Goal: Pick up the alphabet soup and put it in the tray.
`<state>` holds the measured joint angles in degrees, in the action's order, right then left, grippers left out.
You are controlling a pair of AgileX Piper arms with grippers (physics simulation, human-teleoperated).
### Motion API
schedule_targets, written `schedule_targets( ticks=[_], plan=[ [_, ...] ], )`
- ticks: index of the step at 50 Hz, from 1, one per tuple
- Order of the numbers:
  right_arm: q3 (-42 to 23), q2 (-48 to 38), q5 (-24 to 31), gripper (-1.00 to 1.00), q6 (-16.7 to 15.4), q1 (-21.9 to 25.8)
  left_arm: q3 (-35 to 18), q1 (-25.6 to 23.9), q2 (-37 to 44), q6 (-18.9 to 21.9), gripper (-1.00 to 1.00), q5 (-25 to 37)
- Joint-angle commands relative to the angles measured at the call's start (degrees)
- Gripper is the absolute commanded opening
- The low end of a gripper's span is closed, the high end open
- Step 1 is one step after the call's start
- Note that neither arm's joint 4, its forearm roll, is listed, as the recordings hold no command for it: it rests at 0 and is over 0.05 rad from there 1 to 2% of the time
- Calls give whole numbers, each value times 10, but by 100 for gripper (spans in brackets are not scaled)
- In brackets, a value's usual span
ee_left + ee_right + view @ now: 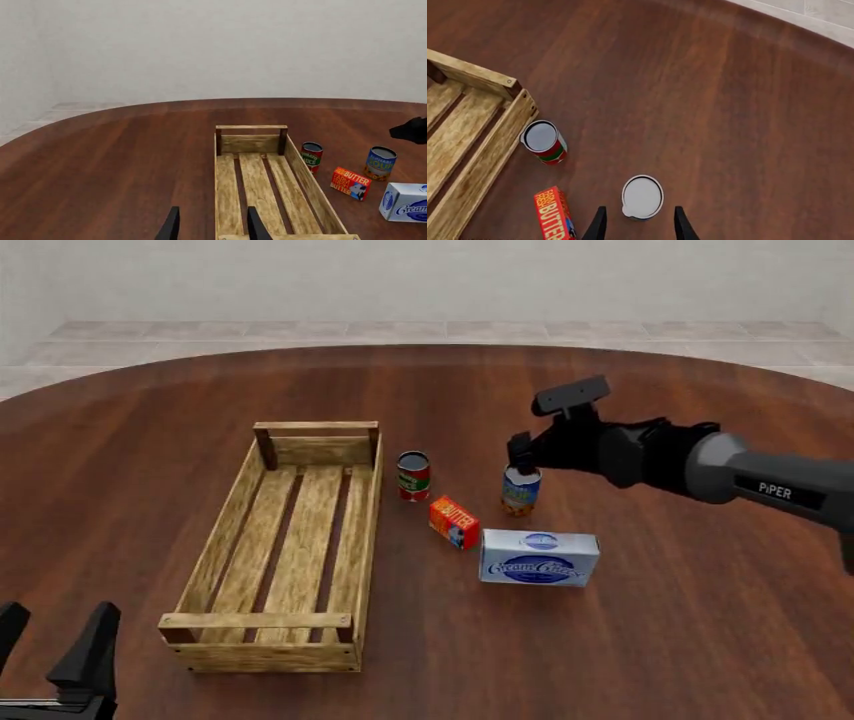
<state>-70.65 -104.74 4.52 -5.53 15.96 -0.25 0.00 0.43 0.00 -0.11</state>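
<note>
We note the alphabet soup point(521, 490) upright on the surface point(694, 630), toward the middle and a little to the right side, well apart from the tray point(214, 570). Blue and orange-yellow label, grey top.

The right gripper point(522, 452) hangs directly above the can, fingers spread; in the right wrist view the can top point(642, 196) sits between the two dark fingertips point(598, 225), and we see no contact. It holds nothing.

The tray lies on the left half of the surface, long axis running from near edge to far edge, slats bare inside.

Between tray and soup: a red-and-green can point(414, 476), upright, just beside the tray's right wall near its far end. An orange-red butter box point(455, 522) stands just to the near side of that can. A white and blue carton point(539, 557) lies nearer the near edge, close to both the butter box and the soup.

The left gripper point(54, 640) is at the near left corner, fingers parted, empty; its wrist view looks along the tray
</note>
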Motion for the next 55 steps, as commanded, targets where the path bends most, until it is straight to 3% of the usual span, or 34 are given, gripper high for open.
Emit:
schedule_targets(
  ticks=[1, 55],
  plan=[
    [1, -5, -3, 100, 2, 0, 0, 0, 0, 0, 100, 0],
    [-9, -46, -18, 100, 16, 8, 0, 0, 0, 0, 100, 0]
  ],
)
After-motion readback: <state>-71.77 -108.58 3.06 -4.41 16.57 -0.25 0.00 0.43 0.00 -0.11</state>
